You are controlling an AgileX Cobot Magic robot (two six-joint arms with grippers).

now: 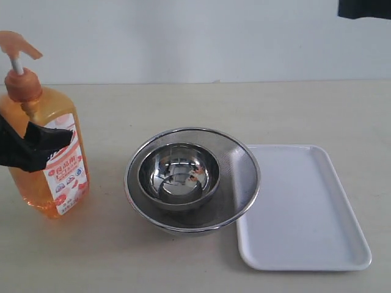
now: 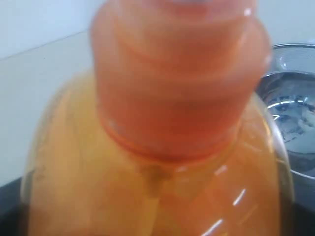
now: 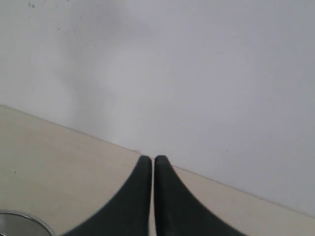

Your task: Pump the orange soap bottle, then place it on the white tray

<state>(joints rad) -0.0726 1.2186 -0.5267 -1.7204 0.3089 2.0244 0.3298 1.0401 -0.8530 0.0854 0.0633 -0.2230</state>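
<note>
Pale table (image 1: 183, 104), blank wall (image 1: 183, 36). My left tool (image 1: 43, 143) looks clamped round the orange soap bottle (image 1: 58, 183), left of the bowls (image 1: 192, 180); right tool (image 3: 148, 158) closed, empty. I'd press the pump head (image 1: 21, 46) straight down.

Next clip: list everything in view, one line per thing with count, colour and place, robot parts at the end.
orange soap bottle: one, translucent orange with a white-and-red label, far left of the table in the exterior view
mesh bowl: one, steel, middle of the table, its rim against the tray's left edge
steel bowl: one, shiny steel, nested inside the mesh bowl
white tray: one, white, right of the bowls, nothing on it
table: one, pale beige, under everything
wall: one, off-white, behind the table
left gripper: one, black, clamped around the bottle's body
right gripper: one, black, fingers together, raised off the table, holding nothing
</note>
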